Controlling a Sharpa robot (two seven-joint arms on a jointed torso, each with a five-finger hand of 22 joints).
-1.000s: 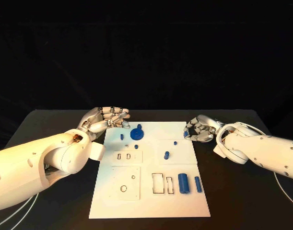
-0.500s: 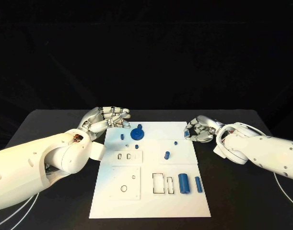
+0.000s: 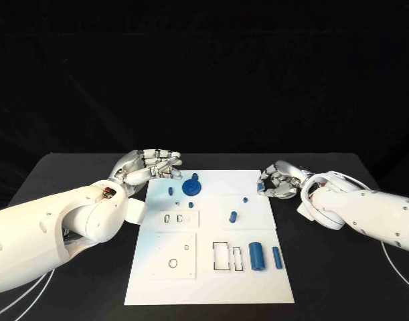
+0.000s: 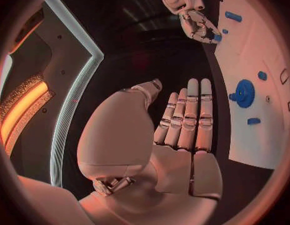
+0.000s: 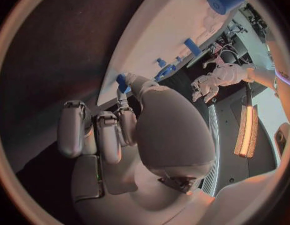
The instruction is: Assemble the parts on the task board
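- The black table (image 3: 79, 200) has a matte, dark top; behind its far edge the room is black and featureless in the head view.
- The white task board (image 3: 209, 281) lies lengthwise in the middle of the table, its far end between the two hands.
- On the board's far end stands a blue gear (image 3: 191, 185), with a small blue peg (image 3: 171, 190) just beside it and another small blue piece (image 3: 190, 204) just nearer than it.
- Toward the board's middle lie a small blue stub (image 3: 245, 199) and a short blue pin (image 3: 232, 216).
- At the board's near right part a thick blue cylinder (image 3: 256, 256) lies beside a thinner blue bar (image 3: 276, 257); two empty outlined slots sit just to the gear side of the cylinder.
- The left hand (image 3: 151, 166) hovers at the board's far left corner, near the gear; the left wrist view shows its fingers (image 4: 185, 116) straight and side by side, holding nothing.
- The right hand (image 3: 280, 180) sits at the board's far right edge, fingers curled in; a small blue part (image 5: 122, 82) is pinched at its fingertips, touching the board's edge in the right wrist view.
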